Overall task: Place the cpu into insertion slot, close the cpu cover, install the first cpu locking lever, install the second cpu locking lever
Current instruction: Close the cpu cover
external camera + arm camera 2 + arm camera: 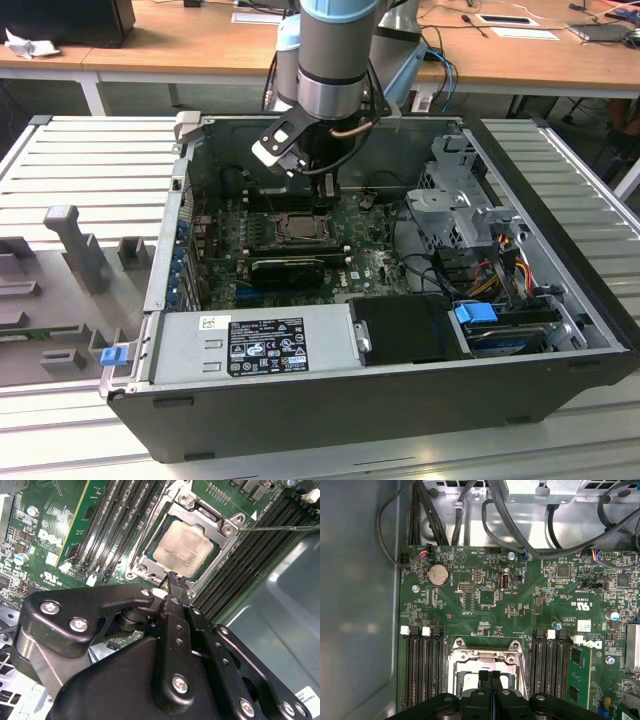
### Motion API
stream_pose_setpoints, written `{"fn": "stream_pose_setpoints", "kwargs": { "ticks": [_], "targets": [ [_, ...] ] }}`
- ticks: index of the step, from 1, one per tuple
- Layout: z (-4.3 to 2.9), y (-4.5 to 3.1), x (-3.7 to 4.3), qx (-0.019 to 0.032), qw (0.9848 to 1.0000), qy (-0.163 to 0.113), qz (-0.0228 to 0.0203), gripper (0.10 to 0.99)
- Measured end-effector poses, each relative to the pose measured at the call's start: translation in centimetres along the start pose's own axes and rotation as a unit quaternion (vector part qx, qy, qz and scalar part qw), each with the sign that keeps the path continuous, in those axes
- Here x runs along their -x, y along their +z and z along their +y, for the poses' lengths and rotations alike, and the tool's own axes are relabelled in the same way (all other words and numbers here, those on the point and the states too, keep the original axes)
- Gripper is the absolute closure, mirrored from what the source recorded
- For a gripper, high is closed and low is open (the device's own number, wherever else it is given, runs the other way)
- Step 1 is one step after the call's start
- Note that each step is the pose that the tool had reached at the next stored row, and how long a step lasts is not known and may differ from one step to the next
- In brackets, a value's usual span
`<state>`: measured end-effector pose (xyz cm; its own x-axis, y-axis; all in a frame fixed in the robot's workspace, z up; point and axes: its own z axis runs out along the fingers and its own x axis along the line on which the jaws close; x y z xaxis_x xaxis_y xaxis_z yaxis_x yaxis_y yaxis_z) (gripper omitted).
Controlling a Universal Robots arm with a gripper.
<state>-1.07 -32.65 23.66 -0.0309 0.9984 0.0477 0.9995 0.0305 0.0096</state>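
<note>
Tightly closed, pincer (172, 577) at cpu cover (223, 544) edge, cpu (184, 547) seated.

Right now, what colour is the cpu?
The cpu is pale beige-silver; the second wrist view shows it best.

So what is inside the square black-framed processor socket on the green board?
The pale beige-silver square cpu lies in the insertion slot, ringed by the thin grey metal cpu cover. The black gripper, shut, hides one edge of the slot; whatever lies under the chip is covered.
</note>
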Motion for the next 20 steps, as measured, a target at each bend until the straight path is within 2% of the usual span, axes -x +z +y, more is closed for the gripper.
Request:
{"fn": "stream_pose_setpoints", "kwargs": {
  "ticks": [13, 18, 20],
  "targets": [
    [-1.18, 0.09, -0.03, 0.0000, 1.0000, -0.001, 0.0000, 0.980],
    [-1.93, 0.85, -0.01, -0.0003, 1.0000, -0.005, 0.0000, 0.980],
    [-1.96, 1.14, 0.00, -0.0003, 1.0000, -0.007, 0.0001, 0.980]
  ]
}}
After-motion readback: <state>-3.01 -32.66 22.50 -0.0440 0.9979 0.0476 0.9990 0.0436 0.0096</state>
